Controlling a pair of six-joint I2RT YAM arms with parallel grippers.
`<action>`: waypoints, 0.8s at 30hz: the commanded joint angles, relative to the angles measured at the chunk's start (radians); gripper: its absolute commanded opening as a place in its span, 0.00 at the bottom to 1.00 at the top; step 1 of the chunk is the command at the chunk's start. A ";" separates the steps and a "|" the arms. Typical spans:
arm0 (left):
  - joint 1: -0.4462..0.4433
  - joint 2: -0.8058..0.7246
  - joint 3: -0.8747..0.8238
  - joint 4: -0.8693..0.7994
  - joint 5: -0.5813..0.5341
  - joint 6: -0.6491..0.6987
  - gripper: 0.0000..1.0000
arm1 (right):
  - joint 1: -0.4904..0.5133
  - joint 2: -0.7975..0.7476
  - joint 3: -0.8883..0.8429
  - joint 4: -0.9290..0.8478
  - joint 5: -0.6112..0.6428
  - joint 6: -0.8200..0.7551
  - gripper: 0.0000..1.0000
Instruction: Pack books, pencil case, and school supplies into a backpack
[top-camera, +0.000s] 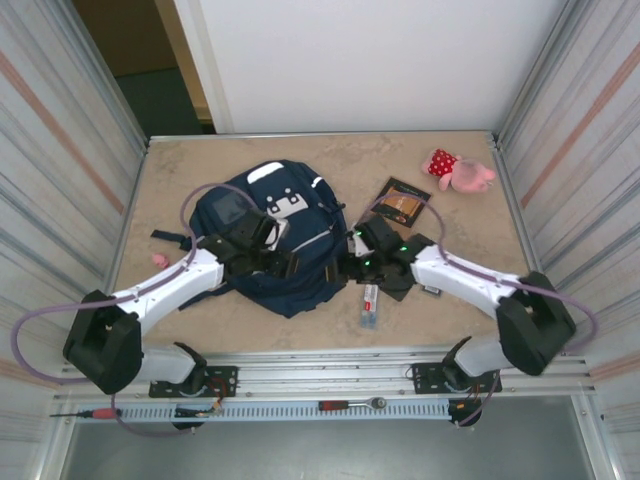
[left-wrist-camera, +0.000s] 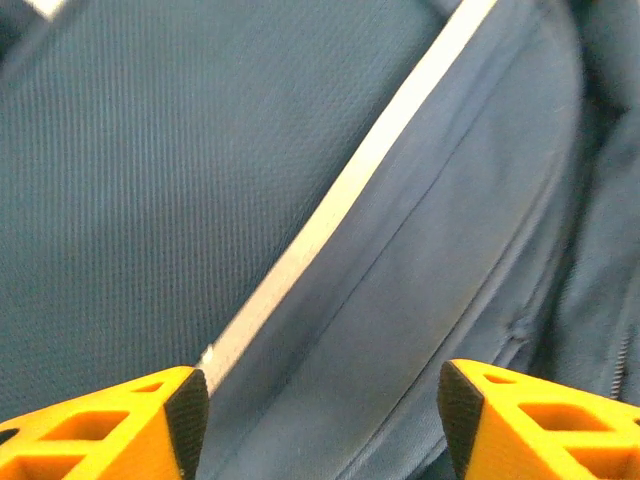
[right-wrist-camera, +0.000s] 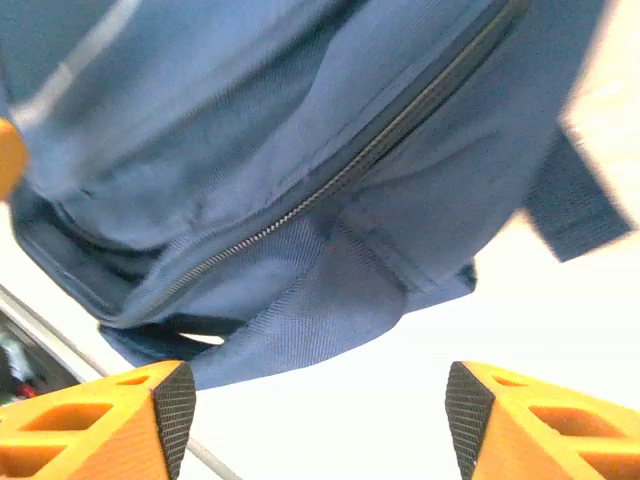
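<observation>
The navy backpack (top-camera: 300, 275) lies in the middle of the table, zipper (right-wrist-camera: 330, 185) facing right. My left gripper (top-camera: 268, 238) hovers open over its front panel, fingers either side of a pale stripe (left-wrist-camera: 330, 210) with nothing between them (left-wrist-camera: 322, 410). At the bag's right edge my right gripper (top-camera: 357, 250) stands open above bare table beside a fabric flap (right-wrist-camera: 320, 410). The brown book (top-camera: 402, 203) lies behind the right arm. A white pack with red and blue marks (top-camera: 370, 303) lies in front of it. A black pencil case (top-camera: 398, 287) is mostly hidden under that arm.
A pink plush toy (top-camera: 458, 170) lies at the back right. A small pink thing (top-camera: 157, 260) sits left of the backpack. A dark strap (top-camera: 168, 238) trails off the bag's left side. Corrugated walls close in both sides of the table (top-camera: 200, 320).
</observation>
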 joint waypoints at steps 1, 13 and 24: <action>0.003 0.008 0.059 -0.003 0.033 0.217 0.68 | -0.116 -0.112 -0.039 0.003 -0.043 0.049 0.71; -0.013 0.307 0.248 -0.036 0.056 0.348 0.86 | -0.356 -0.151 -0.096 0.050 -0.224 0.023 0.76; -0.059 0.467 0.364 -0.072 -0.023 0.453 0.87 | -0.358 -0.069 -0.110 0.119 -0.268 0.057 0.76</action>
